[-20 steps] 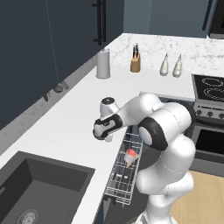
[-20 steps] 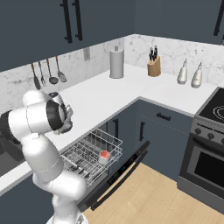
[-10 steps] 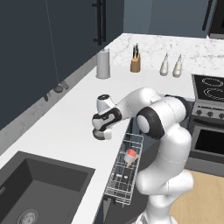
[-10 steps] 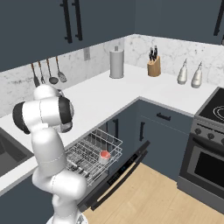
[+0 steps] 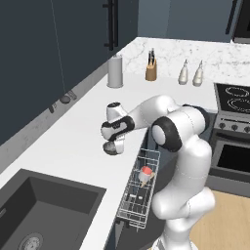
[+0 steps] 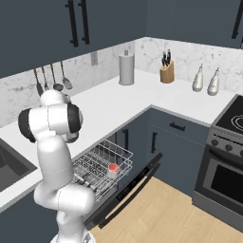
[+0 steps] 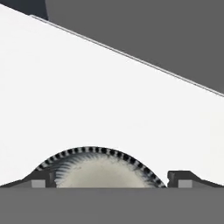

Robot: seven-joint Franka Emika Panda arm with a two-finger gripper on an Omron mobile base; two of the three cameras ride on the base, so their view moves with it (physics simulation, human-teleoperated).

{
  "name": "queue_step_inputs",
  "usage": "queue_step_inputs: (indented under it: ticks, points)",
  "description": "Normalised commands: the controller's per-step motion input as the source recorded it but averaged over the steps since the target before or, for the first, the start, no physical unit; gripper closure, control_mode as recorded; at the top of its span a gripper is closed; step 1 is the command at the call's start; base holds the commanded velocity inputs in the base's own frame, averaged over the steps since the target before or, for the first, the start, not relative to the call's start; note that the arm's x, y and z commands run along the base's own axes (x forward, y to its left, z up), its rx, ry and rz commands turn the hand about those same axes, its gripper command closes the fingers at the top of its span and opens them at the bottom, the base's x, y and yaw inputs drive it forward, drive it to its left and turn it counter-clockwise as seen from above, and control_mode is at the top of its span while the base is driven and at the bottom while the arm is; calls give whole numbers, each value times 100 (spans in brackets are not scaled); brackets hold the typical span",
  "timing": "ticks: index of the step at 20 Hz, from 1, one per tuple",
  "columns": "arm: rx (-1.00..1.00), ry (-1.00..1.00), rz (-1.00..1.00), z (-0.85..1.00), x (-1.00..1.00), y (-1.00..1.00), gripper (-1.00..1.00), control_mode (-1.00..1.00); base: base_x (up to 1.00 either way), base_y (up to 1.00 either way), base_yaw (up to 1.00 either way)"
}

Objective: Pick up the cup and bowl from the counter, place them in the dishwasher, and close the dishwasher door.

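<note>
The dark grey bowl with its speckled inside rests on the white counter near its front edge. My gripper hangs right over it, open, with one fingertip at each side of the rim. The red cup lies in the white wire rack of the dishwasher. The rack is pulled out and the dishwasher door is folded down, open.
A paper towel roll, a knife block and two pale shakers stand along the far backsplash. The sink lies to the near left, the stove and oven to the right. Utensils hang on the wall.
The arm has swung its elbow round and up. The hand has stayed over the same spot on the counter and risen slightly. The cup and rack have not moved.
</note>
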Motion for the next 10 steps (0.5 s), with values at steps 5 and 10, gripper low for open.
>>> queue_step_inputs:
  ticks: [5,10]
  points:
    - [0,-9,14,-8,-71,0,-100,-100,0,0,0]
    - [1,-1,32,0,-33,-14,-100,-100,0,0,0]
